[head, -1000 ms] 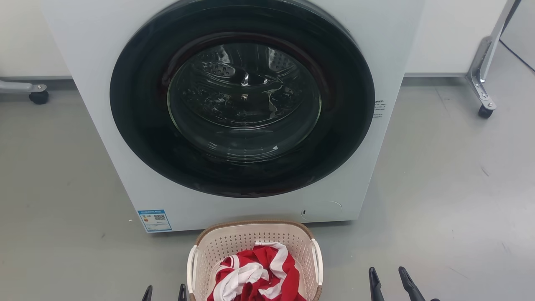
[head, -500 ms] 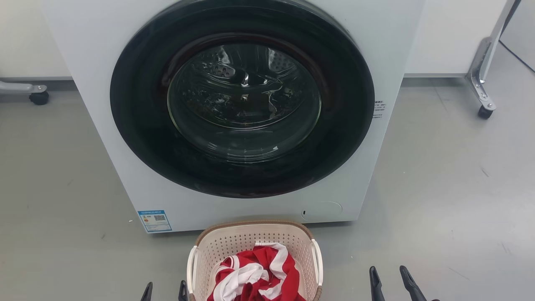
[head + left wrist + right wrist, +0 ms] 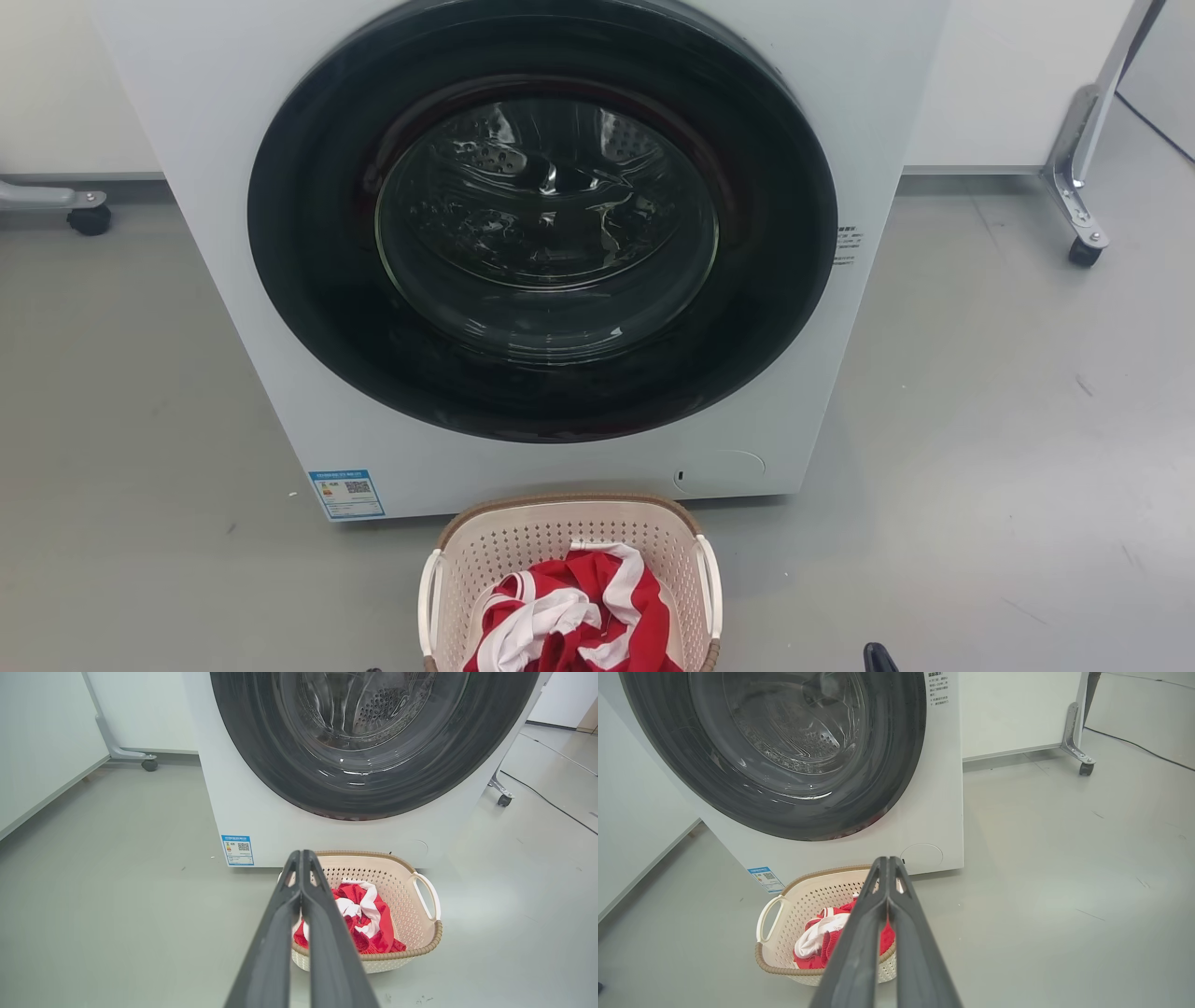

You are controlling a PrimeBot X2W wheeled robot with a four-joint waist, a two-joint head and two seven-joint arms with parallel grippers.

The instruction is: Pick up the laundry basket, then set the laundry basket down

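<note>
While the laundry basket (image 3: 523,551) stands level on the floor (image 3: 980,420) by the washer (image 3: 560,471), the left gripper (image 3: 301,858) and right gripper (image 3: 887,863) hover clear, fingers (image 3: 278,933) clenched empty.

My left end effector (image 3: 302,855) and my right end effector (image 3: 887,860) now have their fingers pressed together, where a moment ago each pair stood apart. In the head view both sit lower, their dark tips barely above the bottom edge.
</note>
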